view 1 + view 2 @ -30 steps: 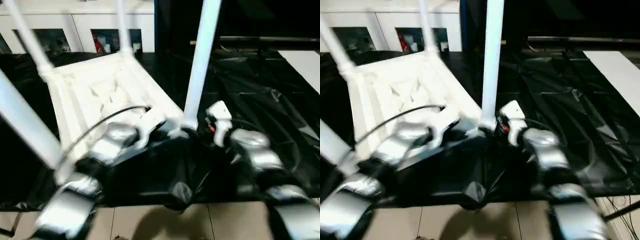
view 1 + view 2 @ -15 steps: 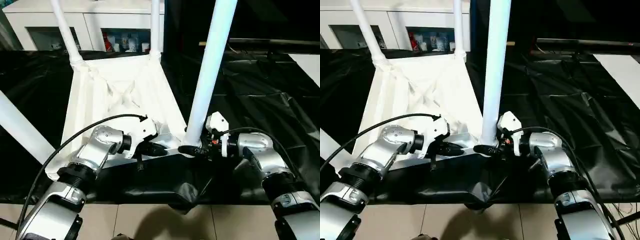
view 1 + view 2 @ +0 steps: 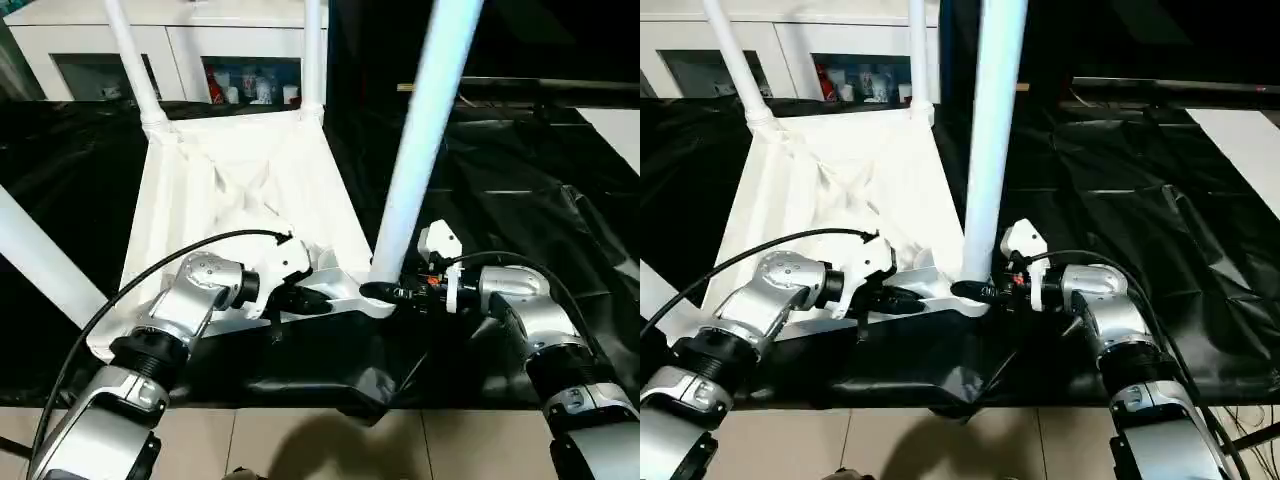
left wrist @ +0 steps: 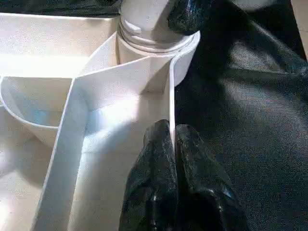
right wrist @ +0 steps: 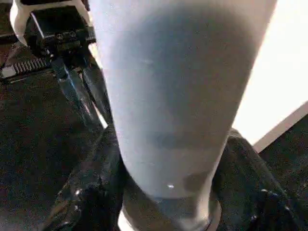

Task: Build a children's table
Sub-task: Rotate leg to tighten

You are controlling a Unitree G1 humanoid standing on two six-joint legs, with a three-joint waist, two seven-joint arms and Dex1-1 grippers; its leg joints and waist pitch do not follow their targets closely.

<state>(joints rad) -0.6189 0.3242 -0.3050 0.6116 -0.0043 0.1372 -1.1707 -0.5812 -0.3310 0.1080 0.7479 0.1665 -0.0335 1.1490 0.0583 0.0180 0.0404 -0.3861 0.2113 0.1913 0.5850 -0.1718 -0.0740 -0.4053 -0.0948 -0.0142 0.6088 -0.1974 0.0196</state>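
Right gripper (image 3: 985, 292) brackets the near leg (image 3: 992, 140) at its base, black fingers (image 5: 86, 192) on either side, which I judge is for seating it in the corner socket. Left gripper (image 3: 312, 300) pinches the upturned tabletop's (image 3: 240, 190) rim wall on the black sheet (image 3: 520, 180), bracing it.

A wrinkled black plastic sheet (image 3: 520, 190) is spread over the work table. An upturned white tabletop (image 3: 235, 205) is laid directly on it, legs pointing up. Beige floor tiles (image 3: 320, 445) are seen past the sheet's near edge.
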